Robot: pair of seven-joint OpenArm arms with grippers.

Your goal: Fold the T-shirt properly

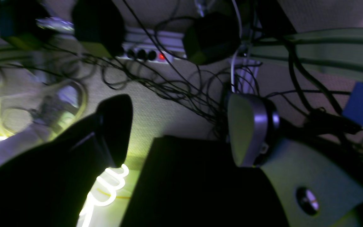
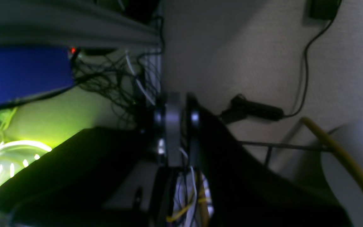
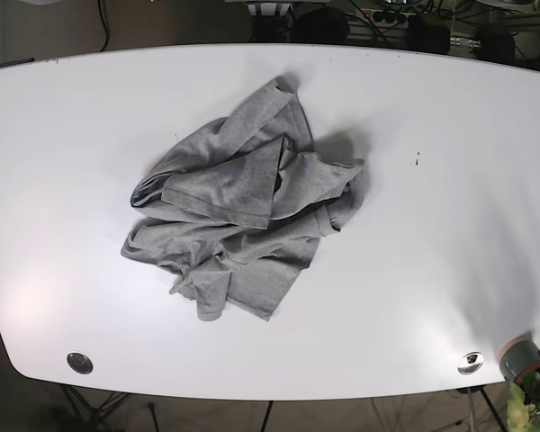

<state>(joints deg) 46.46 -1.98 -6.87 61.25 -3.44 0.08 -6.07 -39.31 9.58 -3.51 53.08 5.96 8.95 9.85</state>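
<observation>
The grey T-shirt (image 3: 241,202) lies crumpled in a heap at the middle of the white table (image 3: 432,225), with folds piled over each other and one sleeve end pointing toward the near edge. Neither gripper shows in the base view. In the left wrist view, my left gripper (image 1: 181,129) is open, with a wide gap between its dark finger and its grey-padded finger, and it holds nothing. It faces a floor full of cables, away from the shirt. In the right wrist view, my right gripper (image 2: 173,119) has its fingers pressed together and is empty.
A power strip (image 1: 143,52) and tangled black cables (image 1: 175,85) lie on the floor under the left gripper. A blue box (image 2: 24,74) and glowing light tubing (image 2: 8,157) show in the right wrist view. A grey cylinder (image 3: 519,357) stands at the table's near right corner.
</observation>
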